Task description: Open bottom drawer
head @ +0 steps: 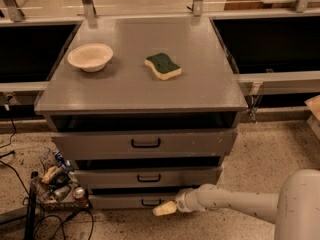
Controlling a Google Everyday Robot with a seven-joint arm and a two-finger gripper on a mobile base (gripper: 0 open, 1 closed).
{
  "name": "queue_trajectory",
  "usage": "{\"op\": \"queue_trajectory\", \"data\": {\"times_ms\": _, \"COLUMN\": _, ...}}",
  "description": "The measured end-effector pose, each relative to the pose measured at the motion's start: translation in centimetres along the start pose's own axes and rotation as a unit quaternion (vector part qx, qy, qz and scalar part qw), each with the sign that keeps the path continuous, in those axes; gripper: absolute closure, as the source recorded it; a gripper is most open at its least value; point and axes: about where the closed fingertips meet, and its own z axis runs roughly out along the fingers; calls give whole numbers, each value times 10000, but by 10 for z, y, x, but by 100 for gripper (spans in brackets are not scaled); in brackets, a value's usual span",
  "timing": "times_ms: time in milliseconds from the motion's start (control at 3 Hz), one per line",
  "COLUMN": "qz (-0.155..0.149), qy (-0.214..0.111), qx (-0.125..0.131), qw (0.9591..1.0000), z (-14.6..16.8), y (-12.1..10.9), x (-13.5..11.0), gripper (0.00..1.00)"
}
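The bottom drawer is the lowest and slimmest of three grey drawers, with a small black bar handle. Its front stands a little forward of the cabinet. My gripper reaches in from the lower right on a white arm. Its cream-coloured tip lies low, just right of and below the handle, close to the drawer front. Whether it touches the handle does not show.
The middle drawer and the tall top drawer are above. A beige bowl and a green-and-yellow sponge sit on the cabinet top. A rack of bottles and cables stands on the floor at left.
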Motion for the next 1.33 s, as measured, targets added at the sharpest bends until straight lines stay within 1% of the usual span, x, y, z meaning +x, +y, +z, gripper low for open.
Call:
{"op": "queue_trajectory", "data": {"times_ms": 333, "qz": 148, "qy": -90, "qx": 292, "qw": 9994, "z": 23, "y": -19, "x": -8, "gripper": 0}}
{"op": "queue_trajectory", "data": {"times_ms": 667, "qz": 165, "qy": 30, "qx": 183, "qw": 9997, "z": 54, "y": -20, "x": -6, "gripper": 0}}
{"op": "queue_trajectory", "data": {"times_ms": 1000, "qz": 165, "qy": 31, "qx": 183, "qw": 9997, "z": 54, "y": -20, "x": -6, "gripper": 0}}
{"op": "queue_trajectory", "data": {"times_ms": 1333, "qz": 165, "qy": 148, "qx": 88, "qw": 9997, "z": 72, "y": -19, "x": -6, "gripper": 0}}
